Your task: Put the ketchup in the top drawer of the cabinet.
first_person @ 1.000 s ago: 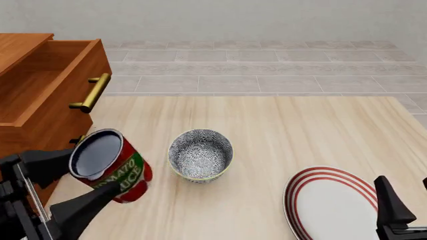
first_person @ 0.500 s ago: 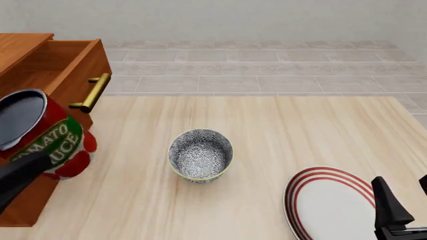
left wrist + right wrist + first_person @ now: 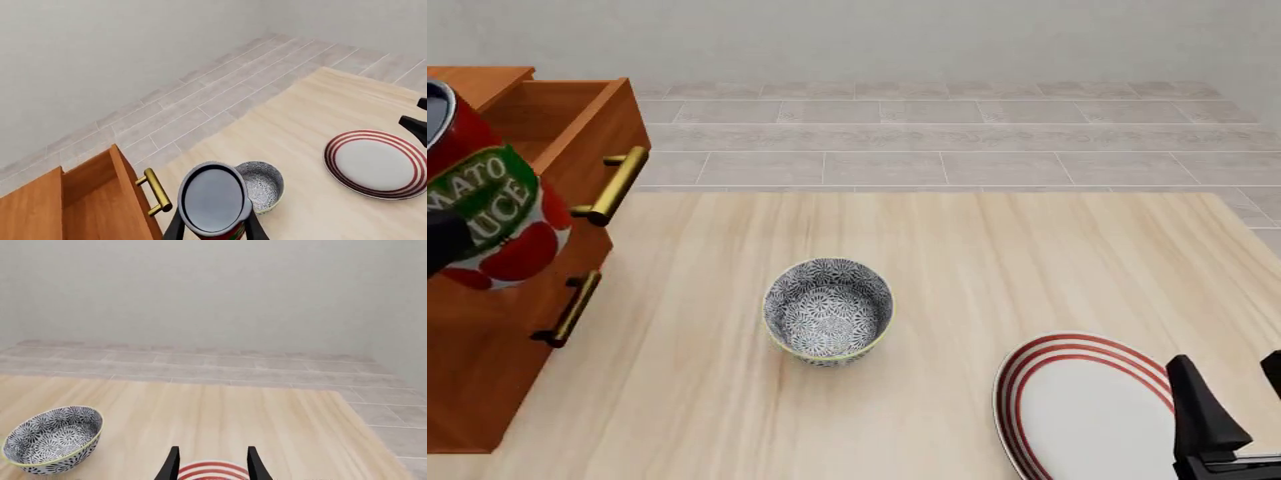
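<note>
The left hand (image 3: 213, 231) pinches the ketchup (image 3: 481, 205) between its two fingers, lifted clear of the surface near the left edge, high enough to pass over the front of the top drawer (image 3: 554, 125). That drawer stands pulled out of the cabinet (image 3: 487, 330), ready to take it; the can hangs in front of the cabinet, and whether it is over the opening I cannot tell. The right hand (image 3: 212, 465) is spread and holding nothing, parked over the striped plate (image 3: 1081, 405) at the near right corner, out of the way. A grey bowl (image 3: 827, 310) sits mid-surface, apart from the carry path.
</note>
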`<state>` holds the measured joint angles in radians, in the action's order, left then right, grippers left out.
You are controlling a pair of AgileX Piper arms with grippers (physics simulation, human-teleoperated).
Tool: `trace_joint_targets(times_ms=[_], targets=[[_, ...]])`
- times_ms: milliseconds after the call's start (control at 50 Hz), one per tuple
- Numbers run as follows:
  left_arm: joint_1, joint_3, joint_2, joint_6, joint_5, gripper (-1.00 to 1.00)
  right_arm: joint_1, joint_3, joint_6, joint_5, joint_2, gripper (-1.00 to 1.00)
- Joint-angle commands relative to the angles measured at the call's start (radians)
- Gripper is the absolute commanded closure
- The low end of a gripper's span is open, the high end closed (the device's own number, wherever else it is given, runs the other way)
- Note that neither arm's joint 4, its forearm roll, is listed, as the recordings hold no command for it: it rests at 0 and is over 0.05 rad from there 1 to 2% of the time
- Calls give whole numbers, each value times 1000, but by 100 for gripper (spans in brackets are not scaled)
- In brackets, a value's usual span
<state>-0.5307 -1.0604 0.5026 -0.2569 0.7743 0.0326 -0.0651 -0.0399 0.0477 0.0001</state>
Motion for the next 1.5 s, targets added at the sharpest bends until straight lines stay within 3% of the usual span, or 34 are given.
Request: trace_joint_targets(times_ms=[20,80,160,440,480,560,620,680,960,1240,1360,1420,1500], targets=[[42,-88,67,-16,27,100,4,7,-3,0,0,-100],[13,-116,58,-58,11,100,5,8,-4,1,0,-100],[65,-147,115,19,30,100,5,20,-5,-7,0,-100],[176,-140,200,-8,-21,100,4,29,-10,-16,0,-100],[234,-143,216,-14,-51,100,4,38,-9,-25,0,-100],[252,-153,237,3,-54,100,2,32,-9,-19,0,-100],[317,-151,240,-31,-119,100,4,33,-10,-21,0,-100],[365,-168,291,16,-115,100,4,25,-14,-13,0,-100],[525,-124,394,49,-188,100,3,34,-16,-17,0,-100],[571,-59,380,36,-204,100,7,28,-14,-11,0,-100],[586,-75,384,39,-191,100,10,31,-15,-11,0,-100],[575,-47,356,-22,-207,100,12,34,-15,-13,0,-100],[570,-46,371,2,-196,100,14,29,-13,-6,0,-100]])
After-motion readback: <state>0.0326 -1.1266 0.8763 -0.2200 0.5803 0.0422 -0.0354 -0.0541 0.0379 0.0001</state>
